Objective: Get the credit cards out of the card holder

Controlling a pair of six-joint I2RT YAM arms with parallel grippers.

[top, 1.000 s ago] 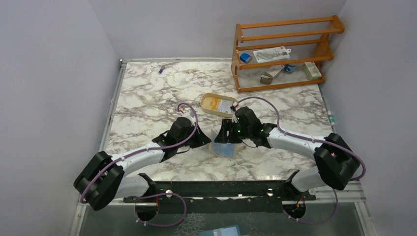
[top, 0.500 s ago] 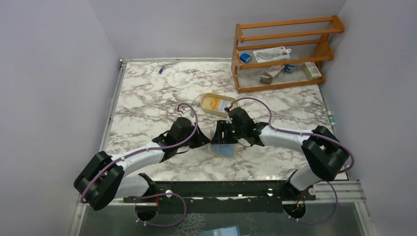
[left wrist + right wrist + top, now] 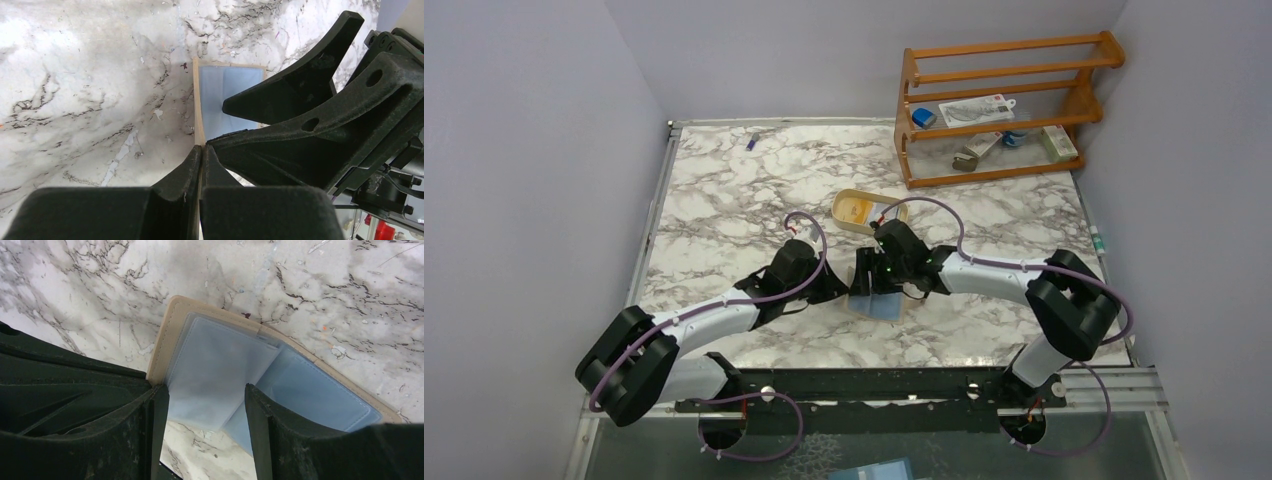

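Your left gripper [image 3: 201, 150] is clamped shut on the card holder [image 3: 305, 387] at its tan edge. Your right gripper [image 3: 206, 412] has fingers apart, straddling the pale blue inside.

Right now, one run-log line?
left gripper: shut on card holder edge | right gripper: open, astride its blue inside
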